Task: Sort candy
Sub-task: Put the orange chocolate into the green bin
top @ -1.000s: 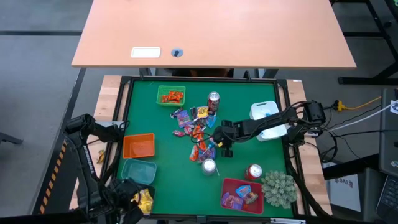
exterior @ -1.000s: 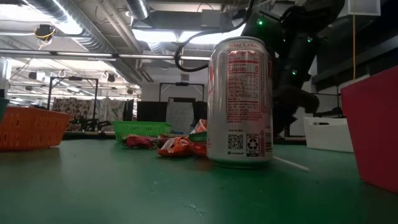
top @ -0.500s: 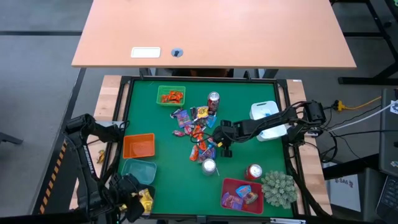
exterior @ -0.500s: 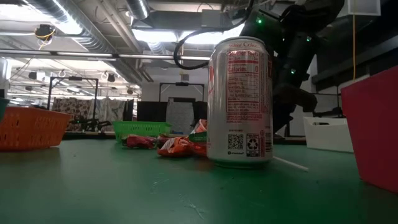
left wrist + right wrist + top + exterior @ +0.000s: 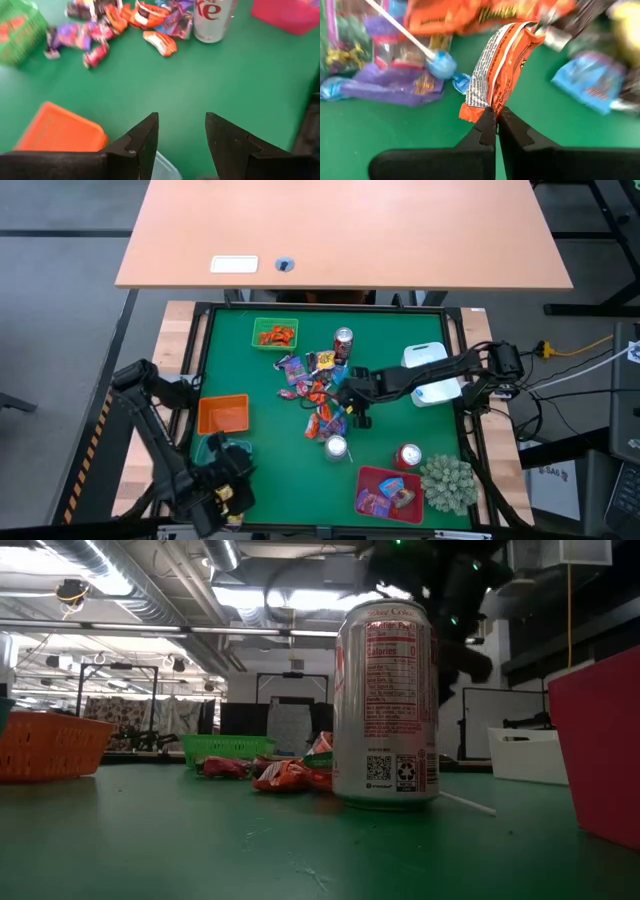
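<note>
At the centre of the high view, the right hand is pinched shut on the end of an orange packet, gripping its edge to lift it free of the candy pile. The left hand hangs open at lower left above the teal bin, holding nothing.

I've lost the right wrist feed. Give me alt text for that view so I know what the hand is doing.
The right hand is shut on the end of an orange packet, pinched between its two dark fingers above the green table. Beyond it lie a blue lollipop with a white stick, a purple wrapper, a blue wrapper and more orange packets.
</note>
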Available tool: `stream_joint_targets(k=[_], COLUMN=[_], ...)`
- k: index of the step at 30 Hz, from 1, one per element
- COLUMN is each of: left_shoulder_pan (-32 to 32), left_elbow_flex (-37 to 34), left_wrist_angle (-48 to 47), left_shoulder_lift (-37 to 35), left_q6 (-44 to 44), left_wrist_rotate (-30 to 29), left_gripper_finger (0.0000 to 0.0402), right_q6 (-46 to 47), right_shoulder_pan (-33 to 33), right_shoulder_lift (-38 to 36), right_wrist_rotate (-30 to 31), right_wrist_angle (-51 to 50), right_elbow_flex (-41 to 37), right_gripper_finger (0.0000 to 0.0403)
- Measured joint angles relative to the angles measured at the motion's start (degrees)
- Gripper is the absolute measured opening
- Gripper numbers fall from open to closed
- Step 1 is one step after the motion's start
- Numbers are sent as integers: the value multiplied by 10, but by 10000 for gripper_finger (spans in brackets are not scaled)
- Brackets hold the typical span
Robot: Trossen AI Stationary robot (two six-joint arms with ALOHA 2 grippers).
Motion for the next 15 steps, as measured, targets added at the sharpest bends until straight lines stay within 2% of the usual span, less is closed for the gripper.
stream_joint_targets(k=[4, 8, 12, 15], left_shoulder_pan=[40, 80, 117, 141], left_elbow_flex=[0, 0, 0, 0], left_wrist_angle=[-1, -1, -1, -1], left_shoulder_lift=[0, 0, 0, 0], left_q6=[89, 154, 200, 229], left_wrist_rotate=[-1, -2, -2, -2], left_gripper_finger=[151, 151, 151, 151], right_q6=[-51, -101, -120, -120], right_shoulder_pan=[-4, -30, -72, -111], right_shoulder_lift=[0, 0, 0, 0], right_wrist_rotate=[36, 36, 31, -2], right_wrist_angle=[-15, 3, 69, 150], right_elbow_flex=[48, 91, 108, 109], right_gripper_finger=[2, 2, 1, 1])
